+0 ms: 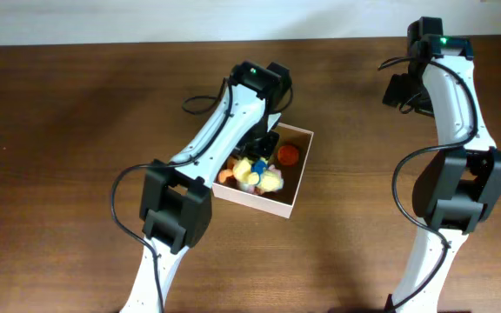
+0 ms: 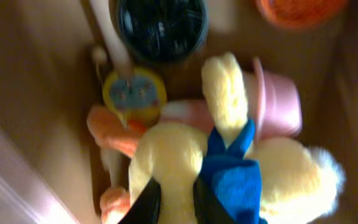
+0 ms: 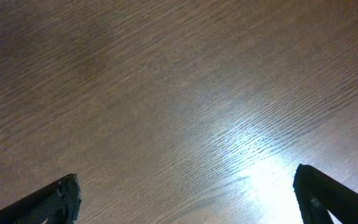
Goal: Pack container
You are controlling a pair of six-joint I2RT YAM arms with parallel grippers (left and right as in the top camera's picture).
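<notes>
Finding square, shallow white-pink container w/ tan cardboard inside (image 1: 255, 200) near centre of brown wooden table (image 1: 59, 130), partly hiding under L arm (image 1: 220, 126). Pinching yellow plush toy w/ blue cloth (image 2: 166, 155) between close-set fingers of L gripper (image 2: 176, 196), down inside container. Crowding round plush: pink plastic cup (image 2: 278, 102) at 3 o'clock, yellow disc w/ blue face (image 2: 135, 90) at 10, blurry peach soft item (image 2: 107, 130) at 9. Getting cut off at frame top: dark round object (image 2: 160, 25) at 12, orange round thing (image 2: 300, 9) at 1; hard identifying either. Hanging R gripper (image 3: 185, 177) spread wide over bare wood, approx 2 o'clock from container, gripping nothing, showing fingertips only.
</notes>
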